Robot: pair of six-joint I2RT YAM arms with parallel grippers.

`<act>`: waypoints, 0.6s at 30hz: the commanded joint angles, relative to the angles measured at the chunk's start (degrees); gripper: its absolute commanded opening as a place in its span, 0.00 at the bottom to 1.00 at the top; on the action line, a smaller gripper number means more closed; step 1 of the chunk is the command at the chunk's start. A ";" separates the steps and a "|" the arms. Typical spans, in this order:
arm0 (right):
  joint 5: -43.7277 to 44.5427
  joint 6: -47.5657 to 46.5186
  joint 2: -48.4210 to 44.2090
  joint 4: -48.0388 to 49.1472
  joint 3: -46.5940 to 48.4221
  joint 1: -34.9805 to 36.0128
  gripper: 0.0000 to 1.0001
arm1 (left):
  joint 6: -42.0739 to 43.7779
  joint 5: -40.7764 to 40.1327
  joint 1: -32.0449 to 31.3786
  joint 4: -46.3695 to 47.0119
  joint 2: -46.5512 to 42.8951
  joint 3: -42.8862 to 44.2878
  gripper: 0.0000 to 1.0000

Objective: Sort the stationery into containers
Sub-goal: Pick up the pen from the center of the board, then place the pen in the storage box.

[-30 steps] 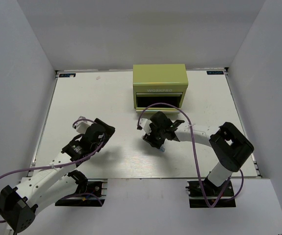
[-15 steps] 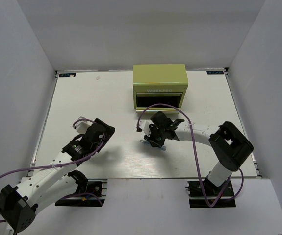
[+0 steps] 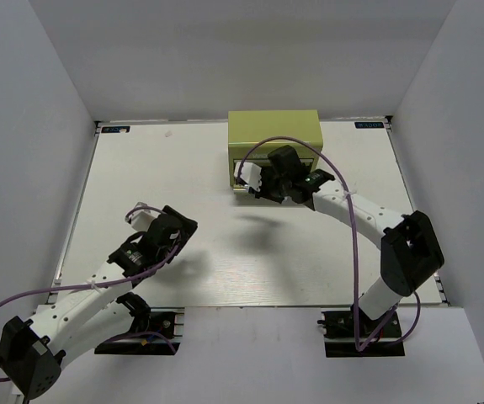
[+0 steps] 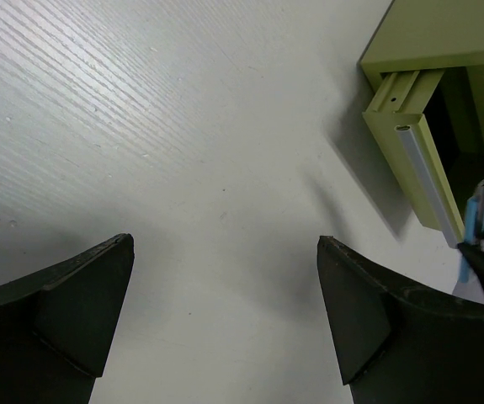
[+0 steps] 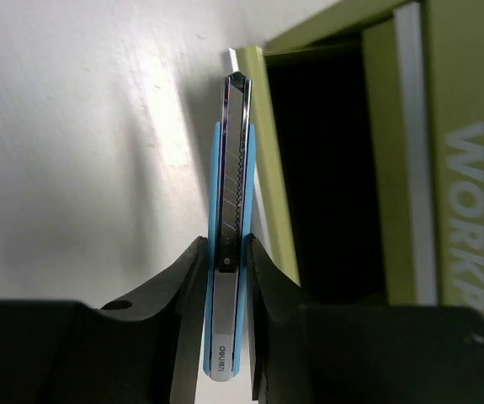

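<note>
My right gripper (image 5: 227, 252) is shut on a pale blue-silver piece of stationery (image 5: 231, 194), a slim cutter with blue sides, which points forward out of the jaws. Its tip hangs by the left edge of an open drawer (image 5: 326, 168) of the yellow-green chest (image 5: 469, 210) lettered WORKPRO. From above, the right gripper (image 3: 256, 182) is in front of the chest (image 3: 275, 128), over the drawer front. My left gripper (image 4: 225, 242) stands open over bare table, well left of the chest (image 4: 444, 34). The left wrist view also shows the cutter (image 4: 475, 215) by the drawer's silver handle strip (image 4: 427, 177).
The chest stands at the back middle of the white table (image 3: 166, 168). Grey walls close in the table at the left, the back and the right. A purple cable (image 3: 343, 202) loops over the right arm. The left arm (image 3: 153, 244) rests low at the front left.
The right gripper closed on the cutter at the table's middle, lifted it and carried it back to the chest's open drawer. The left arm has not moved.
</note>
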 commanded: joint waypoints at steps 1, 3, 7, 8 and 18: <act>2.19 -7.96 -0.32 0.70 3.10 -1.71 0.00 | -0.53 0.05 0.21 0.44 -0.80 -0.75 1.00; 2.72 -11.65 0.21 3.16 3.10 -2.94 0.00 | -0.53 0.05 0.21 0.97 -1.41 -1.28 1.00; 2.46 -15.17 4.06 4.22 6.17 -5.05 0.00 | -0.53 0.05 0.21 1.67 -1.41 -1.28 1.00; 2.37 -16.05 4.77 3.87 6.79 -5.92 0.00 | -0.53 0.05 0.21 2.20 -1.41 -1.28 1.00; 2.72 -17.29 10.67 4.22 10.31 -7.25 0.36 | -0.53 0.58 0.21 2.20 -0.88 -1.28 1.00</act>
